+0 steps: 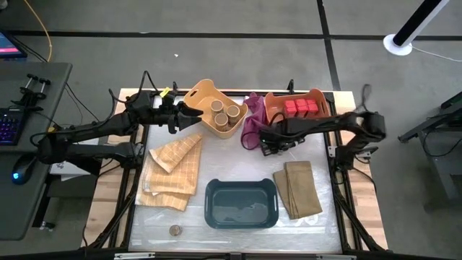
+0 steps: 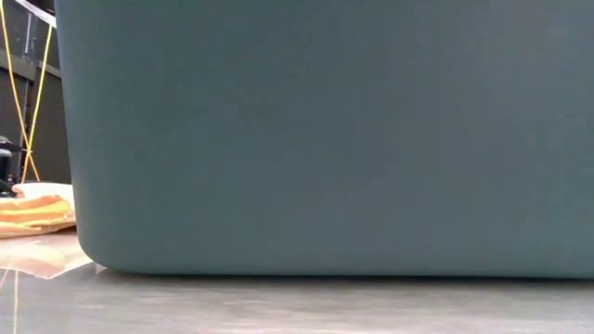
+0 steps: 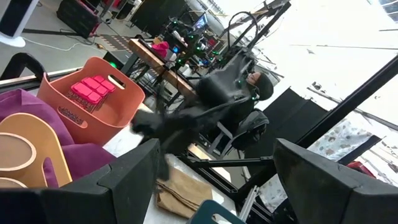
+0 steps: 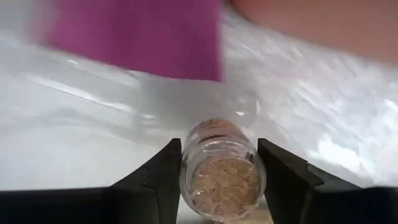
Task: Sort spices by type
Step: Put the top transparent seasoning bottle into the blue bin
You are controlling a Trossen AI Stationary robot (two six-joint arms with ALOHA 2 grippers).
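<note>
My right gripper is shut on a tiny clear jar beside the magenta cloth, just in front of the orange basket that holds red tins. In the high view the gripper hides the jar. My left gripper is open and empty at the left rim of the tan basket, which holds tan cylinders. In the left wrist view nothing lies between its fingers. Another tiny jar stands on the table near the front left. My right gripper pinches the jar's glass sides between its two fingers. The jar lies along the fingers, with its tan, cork-like end toward the wrist camera. Whether the jar is clear of the table does not show.
A teal bin stands at the front middle; its wall fills the low view. Folded tan cloths lie at the left and at the right of it. Clear plastic sheet covers the table.
</note>
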